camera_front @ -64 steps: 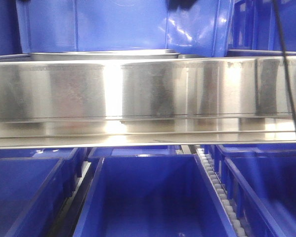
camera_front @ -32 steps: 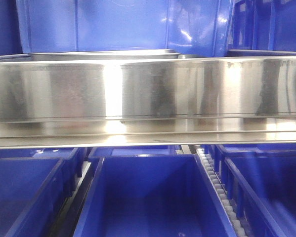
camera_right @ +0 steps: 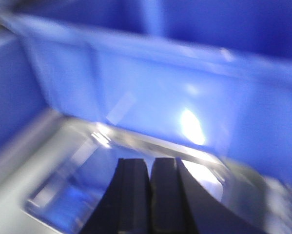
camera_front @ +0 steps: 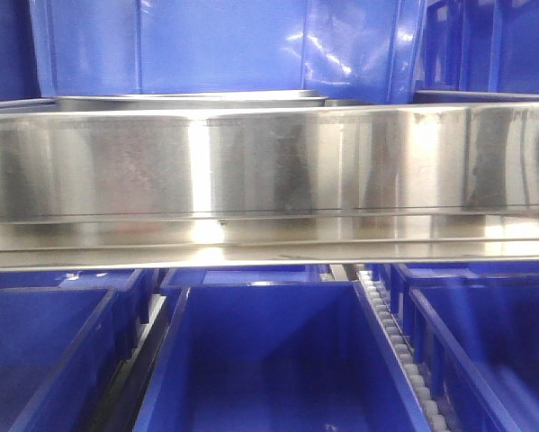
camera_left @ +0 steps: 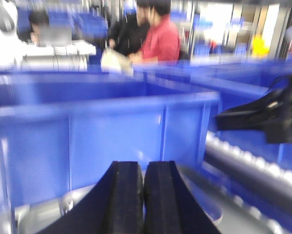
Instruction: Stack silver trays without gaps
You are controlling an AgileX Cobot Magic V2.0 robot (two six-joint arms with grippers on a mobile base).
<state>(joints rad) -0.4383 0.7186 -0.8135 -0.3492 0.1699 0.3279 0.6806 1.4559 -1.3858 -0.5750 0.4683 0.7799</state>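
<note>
Two grippers show only in their own wrist views, both blurred. The left gripper (camera_left: 143, 195) reaches out level over the bench, its two black fingers (camera_left: 124, 195) pressed together with only a thin seam between them and nothing held between them. Past their tips, low in that view, lies a silver tray (camera_left: 209, 207), its shiny rim showing on both sides of the fingers; whether the fingers touch it cannot be told. A blue crate (camera_left: 102, 131) stands upright just behind the tray, and a roller track (camera_left: 253, 168) runs along the right side. A second black gripper-like shape (camera_left: 262, 114) hangs at the right edge of the view, apart from the left gripper.

The right gripper (camera_right: 149, 195) points down and forward at another silver tray (camera_right: 87, 175), whose mirror floor and rolled far rim (camera_right: 150, 144) lie beneath and ahead of its tips. Its jaws are also closed, finger against finger, gripping nothing. A blue crate wall (camera_right: 175, 92) rises just behind that tray's far rim.

From the front view neither gripper is seen. A long flat steel band (camera_front: 269, 162) crosses the whole width, and above its top edge peeks the thin rim of a silver tray (camera_front: 179, 99), in front of an upright blue crate (camera_front: 224, 45). Below the band sit open blue crates (camera_front: 269, 360).
</note>
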